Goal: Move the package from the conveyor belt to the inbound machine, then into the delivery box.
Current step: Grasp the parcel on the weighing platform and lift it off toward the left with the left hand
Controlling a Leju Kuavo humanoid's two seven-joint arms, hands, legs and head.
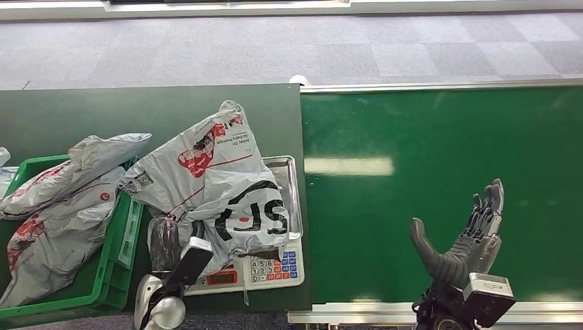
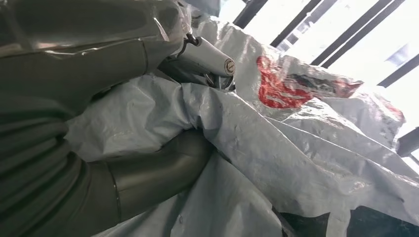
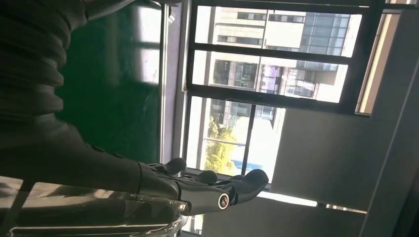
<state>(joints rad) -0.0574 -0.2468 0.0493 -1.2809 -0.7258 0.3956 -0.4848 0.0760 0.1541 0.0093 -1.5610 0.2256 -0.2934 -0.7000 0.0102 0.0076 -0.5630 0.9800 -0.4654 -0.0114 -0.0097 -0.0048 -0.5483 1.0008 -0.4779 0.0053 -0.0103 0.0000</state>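
Dark table (image 1: 82, 113) carries scale (image 1: 275, 265) and green crate (image 1: 113, 265).

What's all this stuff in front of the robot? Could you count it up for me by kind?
Grey plastic mail bags: 3, one on the scale and two in the crate
Green plastic crate: 1
White weighing scale with keypad: 1
Green conveyor belt: 1
Total: 6

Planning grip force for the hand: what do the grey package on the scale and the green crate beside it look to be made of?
Grey package: thin plastic film with a slight sheen, going by its creases and printed logos.
Green crate: apparently rigid moulded plastic, matte, with a stiff straight rim.
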